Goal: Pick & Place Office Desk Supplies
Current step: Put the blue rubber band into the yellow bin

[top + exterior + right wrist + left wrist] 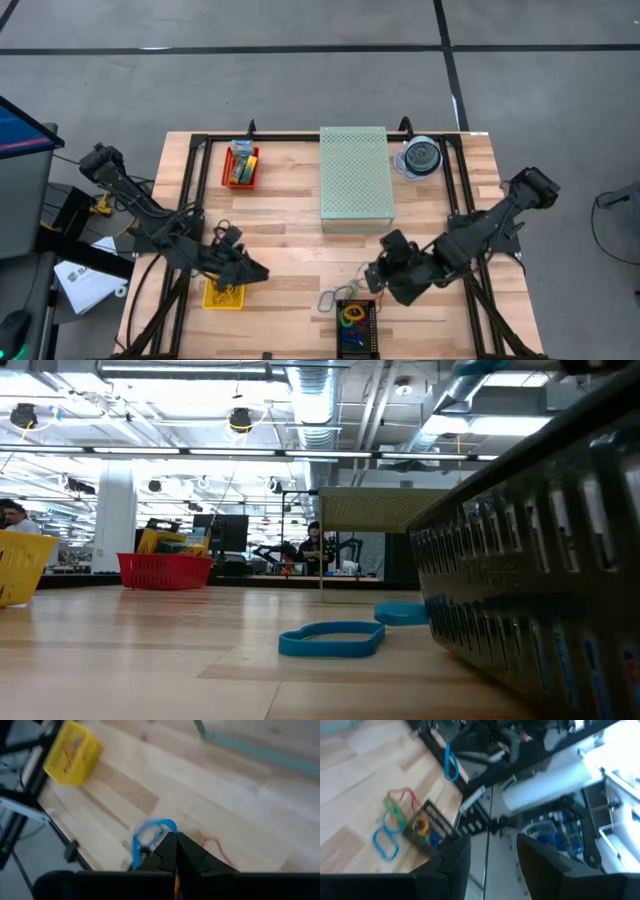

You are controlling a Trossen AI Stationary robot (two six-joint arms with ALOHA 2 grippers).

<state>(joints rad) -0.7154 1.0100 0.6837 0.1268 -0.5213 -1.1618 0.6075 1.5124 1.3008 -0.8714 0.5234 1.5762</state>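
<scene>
- Desk: pale wood top inside a black frame, seen from above with one arm at each side
- Left end effector: over the near left part of the desk, just beside one yellow basket; its wrist view shows the two fingers parted with nothing between them
- Right end effector: well up in the air at the near centre, just beyond the black tray's far end; its fingers are pressed together at the tips, with one blue rubber band at those tips; an actual grasp cannot be confirmed
- Black tray: one, at the near edge, holding a tangle of yellow, green, red and blue bands too small to count
- Loose bands: a few on the wood just left of the tray; the low view shows two blue loops lying flat
- Red basket: one, at the far left, holding yellow-and-green crayon boxes; their number cannot be told
- Pale green perforated box: one, far centre
- Clear round disc case: one, just right of the box
</scene>
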